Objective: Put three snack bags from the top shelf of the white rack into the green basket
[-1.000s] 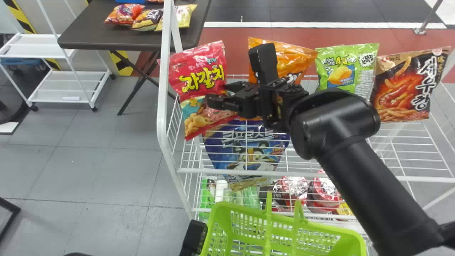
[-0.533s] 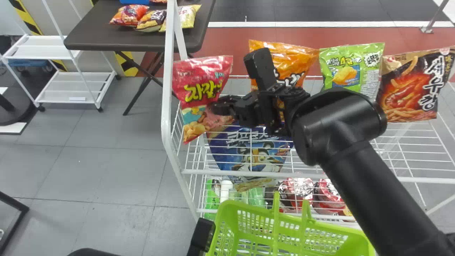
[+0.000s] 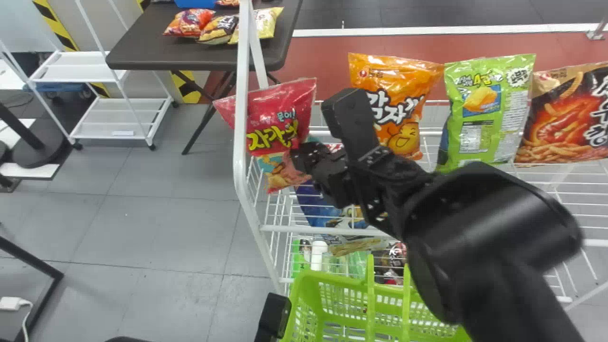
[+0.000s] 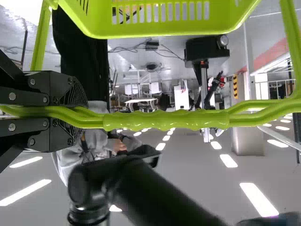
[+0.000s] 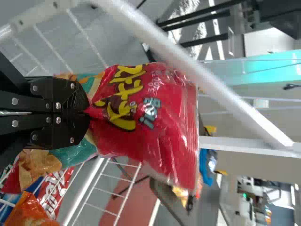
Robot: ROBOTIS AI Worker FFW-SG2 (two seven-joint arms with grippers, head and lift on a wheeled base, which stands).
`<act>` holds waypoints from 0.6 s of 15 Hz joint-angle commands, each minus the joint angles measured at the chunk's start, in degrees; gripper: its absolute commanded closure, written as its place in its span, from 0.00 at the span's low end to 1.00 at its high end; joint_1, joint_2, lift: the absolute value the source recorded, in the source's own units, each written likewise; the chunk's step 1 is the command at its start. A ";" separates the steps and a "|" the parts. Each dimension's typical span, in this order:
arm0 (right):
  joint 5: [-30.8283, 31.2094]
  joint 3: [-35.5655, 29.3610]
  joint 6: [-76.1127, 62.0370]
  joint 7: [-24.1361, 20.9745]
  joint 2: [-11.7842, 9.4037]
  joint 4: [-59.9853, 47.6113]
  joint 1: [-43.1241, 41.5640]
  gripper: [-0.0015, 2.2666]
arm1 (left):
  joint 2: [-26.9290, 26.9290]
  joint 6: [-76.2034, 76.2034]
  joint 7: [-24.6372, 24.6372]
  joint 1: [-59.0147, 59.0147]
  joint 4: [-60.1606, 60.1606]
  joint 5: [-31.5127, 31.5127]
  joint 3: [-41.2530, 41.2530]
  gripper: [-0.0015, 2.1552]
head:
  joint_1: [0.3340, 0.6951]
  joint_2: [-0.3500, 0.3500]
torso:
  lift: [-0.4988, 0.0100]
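Red snack bag [image 3: 280, 114] found pinched in right gripper [image 3: 301, 156], beside the left post of the white rack [image 3: 240, 156]; left gripper [image 3: 275, 313] grasps the handle [image 4: 164, 120] of the green basket [image 3: 304, 304].

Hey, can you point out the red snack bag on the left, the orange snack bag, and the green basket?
Red snack bag [image 3: 285, 102], head view, upper front
Orange snack bag [image 3: 389, 76], head view, upper front
Green basket [image 3: 332, 279], head view, far rim

- Dark counter [image 3: 137, 51], with packets [image 3: 190, 22] and 1 blue object [image 3: 195, 3] on it
- White cart [image 3: 114, 116] (2 shelves, near the counter)
- Yellow-black striping [image 3: 59, 29] behind the cart
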 commanded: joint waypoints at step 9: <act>-6.37 -27.50 8.42 1.23 -14.44 -41.43 34.57 0.86 | -0.62 -2.03 1.49 1.20 -0.99 -0.17 -0.23 0.98 | 1.00 0.16 | 0.98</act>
